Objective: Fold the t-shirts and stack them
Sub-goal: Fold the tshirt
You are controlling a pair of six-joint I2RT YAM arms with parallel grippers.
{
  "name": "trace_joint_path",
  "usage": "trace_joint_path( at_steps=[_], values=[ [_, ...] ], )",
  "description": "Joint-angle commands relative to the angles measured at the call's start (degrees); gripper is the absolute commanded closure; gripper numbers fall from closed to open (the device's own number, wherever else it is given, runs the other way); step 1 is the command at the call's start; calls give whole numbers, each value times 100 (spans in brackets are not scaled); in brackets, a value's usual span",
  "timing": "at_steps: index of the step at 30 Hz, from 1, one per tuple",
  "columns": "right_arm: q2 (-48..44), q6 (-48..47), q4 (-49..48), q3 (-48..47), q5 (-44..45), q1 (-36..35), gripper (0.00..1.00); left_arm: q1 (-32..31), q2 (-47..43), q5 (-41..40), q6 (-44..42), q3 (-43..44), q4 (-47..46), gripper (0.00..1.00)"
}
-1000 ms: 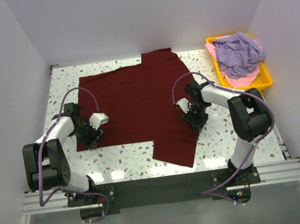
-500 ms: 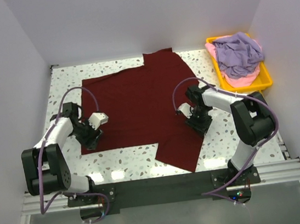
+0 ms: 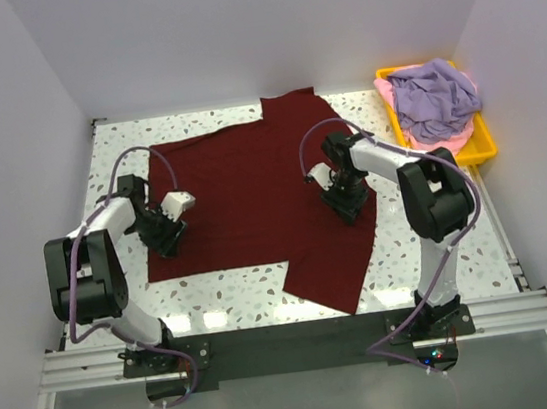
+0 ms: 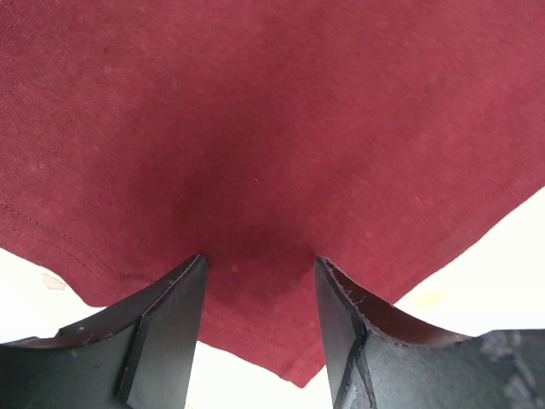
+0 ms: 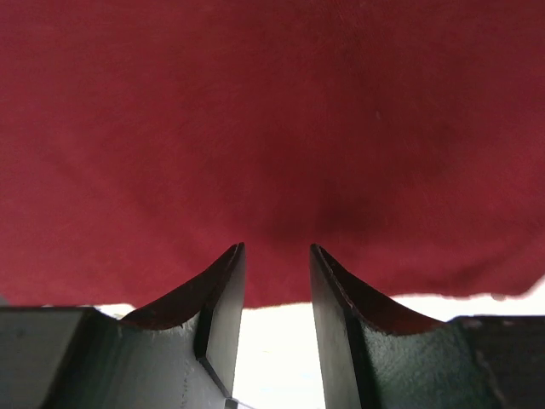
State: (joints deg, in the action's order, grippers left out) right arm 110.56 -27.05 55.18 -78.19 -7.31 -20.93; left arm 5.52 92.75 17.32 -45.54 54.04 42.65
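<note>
While the maroon shirt (image 3: 252, 192) lay spread flat on the table (image 3: 235, 292), both grippers stood low on it. Left gripper (image 4: 260, 266): jaws moderately wide, tips on the cloth just inside its near left corner, nothing pinched between them. Right gripper (image 5: 277, 251): jaws narrower but apart, tips just inside the shirt's right edge, no fold seen gripped.

The shirt's long axis appeared to run left to right, so the bulk of the cloth lay between the arms, rightward of the left gripper and leftward of the right one. Each arm was nearer its own end.

The lavender shirt (image 3: 433, 98) lay heaped on the pink shirt (image 3: 443, 148) in the tray (image 3: 491, 140), far right, well apart, nearer the right arm. Judged: no fold yet made.
</note>
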Motion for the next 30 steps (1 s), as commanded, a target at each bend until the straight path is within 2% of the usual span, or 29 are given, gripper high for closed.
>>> trace_joint_path(
  at_steps=[1, 7, 11, 15, 18, 20, 23, 24, 26, 27, 30],
  values=[
    [272, 33, -86, -126, 256, 10, 61, 28, 138, -80, 256, 265, -337, 42],
    [168, -108, -235, 567, 468, 1, 61, 28, 86, -282, 63, -60, -249, 45],
    [-262, -160, -262, 1226, 502, -78, 62, 2, -247, -264, -296, -455, 102, 47],
    [-815, -230, 18, 1841, 415, -254, 62, -51, -800, -352, -535, -1069, 471, 49],
    [-1228, -344, 474, 1878, 64, -350, 60, -68, -1171, -152, -640, -1142, 909, 50],
    [-1362, -397, 686, 1642, -164, -272, 56, -68, -1372, 112, -676, -949, 1165, 48],
    [-1310, -433, 1029, 677, -560, 61, 53, -60, -1313, 526, -422, -107, 1245, 44],
    [-1170, -381, 1152, 21, -665, 315, 53, -51, -1225, 701, -308, 426, 1132, 43],
    [-696, -249, 1206, -676, -1016, 589, 53, -51, -849, 842, 78, 948, 904, 43],
    [-529, -66, 1154, -1332, -1096, 720, 53, -42, -698, 921, 228, 1385, 546, 42],
    [139, 461, 725, -2424, -1071, 1046, 53, -42, -75, 1019, 896, 2107, -271, 40]
  ],
)
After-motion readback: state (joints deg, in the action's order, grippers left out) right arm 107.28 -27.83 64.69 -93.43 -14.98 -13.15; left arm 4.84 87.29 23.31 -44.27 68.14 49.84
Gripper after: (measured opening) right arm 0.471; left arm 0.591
